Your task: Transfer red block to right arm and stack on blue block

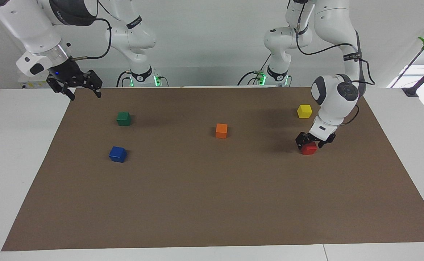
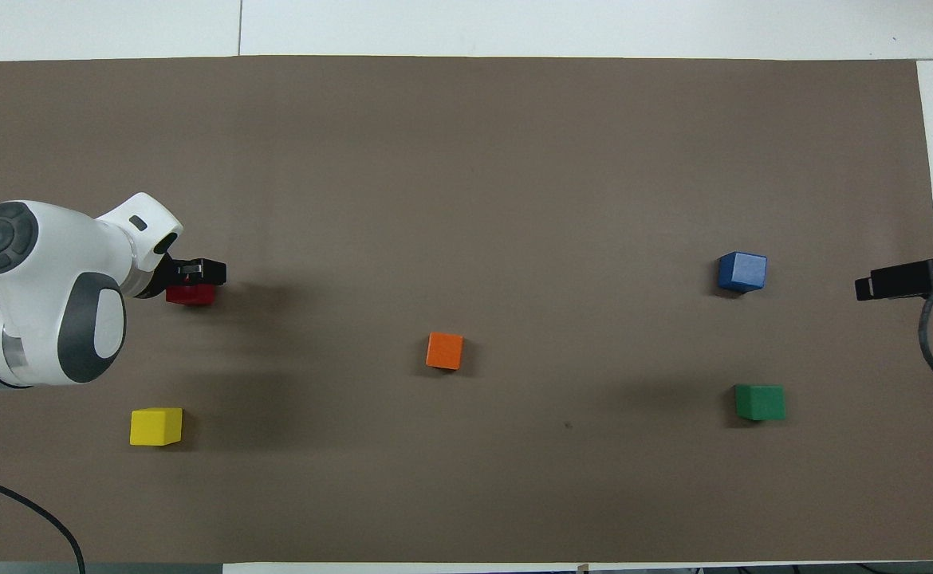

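Observation:
The red block [image 1: 309, 149] sits on the brown mat [image 1: 212, 203] toward the left arm's end, farther from the robots than the yellow block. My left gripper [image 1: 310, 143] is down at the red block, right on top of it; in the overhead view the left gripper [image 2: 195, 273] covers part of the red block [image 2: 190, 296]. The blue block [image 1: 117, 154] lies toward the right arm's end, also shown in the overhead view [image 2: 742, 271]. My right gripper [image 1: 84, 95], with its blue wrist light, moves open and empty over the mat's edge at the right arm's end, seen in the overhead view [image 2: 897, 281] too.
An orange block [image 1: 221, 130] lies mid-mat. A yellow block [image 1: 304, 111] sits nearer the robots than the red one. A green block [image 1: 123, 118] sits nearer the robots than the blue one. White table surrounds the mat.

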`<state>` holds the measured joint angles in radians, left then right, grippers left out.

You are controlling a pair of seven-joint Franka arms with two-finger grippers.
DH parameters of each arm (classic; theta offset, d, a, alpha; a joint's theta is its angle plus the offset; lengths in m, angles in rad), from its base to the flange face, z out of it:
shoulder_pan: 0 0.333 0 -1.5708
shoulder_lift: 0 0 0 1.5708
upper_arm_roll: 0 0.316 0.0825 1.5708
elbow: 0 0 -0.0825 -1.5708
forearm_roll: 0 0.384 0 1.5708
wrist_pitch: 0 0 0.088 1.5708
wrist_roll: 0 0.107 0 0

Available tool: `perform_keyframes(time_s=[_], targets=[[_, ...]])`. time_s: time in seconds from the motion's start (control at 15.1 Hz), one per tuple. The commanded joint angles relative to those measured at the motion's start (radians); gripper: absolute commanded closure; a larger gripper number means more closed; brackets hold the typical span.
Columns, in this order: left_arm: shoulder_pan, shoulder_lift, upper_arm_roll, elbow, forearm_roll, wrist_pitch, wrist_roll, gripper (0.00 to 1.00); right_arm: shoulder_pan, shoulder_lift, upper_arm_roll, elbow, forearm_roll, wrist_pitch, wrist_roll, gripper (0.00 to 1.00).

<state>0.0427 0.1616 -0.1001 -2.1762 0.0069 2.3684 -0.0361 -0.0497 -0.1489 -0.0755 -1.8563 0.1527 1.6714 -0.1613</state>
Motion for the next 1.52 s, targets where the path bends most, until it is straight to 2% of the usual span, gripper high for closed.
perform_keyframes(time_s=[0.0,0.07,0.2,0.33,0.53,0.66,0.79,0.93,0.99,1.19,1.45], targets=[[0.006,-0.001,-0.004,-0.033,0.012,0.034,0.01,0.0,-0.035,-0.031,0.006,-0.079,0.119,0.054,-0.035,0.0],[0.002,0.009,-0.004,-0.03,0.012,0.034,0.001,0.2,-0.039,-0.031,0.006,-0.093,0.166,0.057,-0.037,0.0],[0.003,0.015,-0.006,0.007,0.007,-0.006,-0.083,0.98,-0.074,-0.031,0.006,-0.122,0.279,0.057,-0.076,0.0],[-0.006,0.026,-0.009,0.076,0.005,-0.096,-0.128,1.0,-0.102,-0.029,0.006,-0.145,0.378,0.051,-0.151,0.0],[-0.015,0.009,-0.015,0.226,-0.011,-0.353,-0.181,1.0,-0.14,-0.035,0.005,-0.169,0.565,-0.001,-0.172,0.0],[-0.015,-0.034,-0.056,0.317,-0.08,-0.542,-0.235,1.0,-0.16,-0.04,0.003,-0.169,0.674,-0.05,-0.181,0.0],[-0.017,-0.127,-0.108,0.343,-0.142,-0.679,-0.374,1.0,-0.17,-0.05,0.003,-0.182,0.766,-0.097,-0.192,0.0],[-0.017,-0.235,-0.156,0.335,-0.284,-0.727,-0.529,1.0,-0.17,-0.064,0.002,-0.231,0.89,-0.113,-0.202,0.0],[-0.029,-0.261,-0.18,0.34,-0.347,-0.747,-0.606,1.0,-0.17,-0.063,0.002,-0.253,0.951,-0.116,-0.224,0.0],[-0.035,-0.327,-0.277,0.354,-0.534,-0.744,-0.92,1.0,-0.16,-0.052,0.003,-0.343,1.126,-0.143,-0.299,0.0],[-0.038,-0.389,-0.345,0.346,-0.763,-0.675,-1.165,1.0,-0.15,-0.054,0.005,-0.458,1.315,-0.225,-0.372,0.0]])
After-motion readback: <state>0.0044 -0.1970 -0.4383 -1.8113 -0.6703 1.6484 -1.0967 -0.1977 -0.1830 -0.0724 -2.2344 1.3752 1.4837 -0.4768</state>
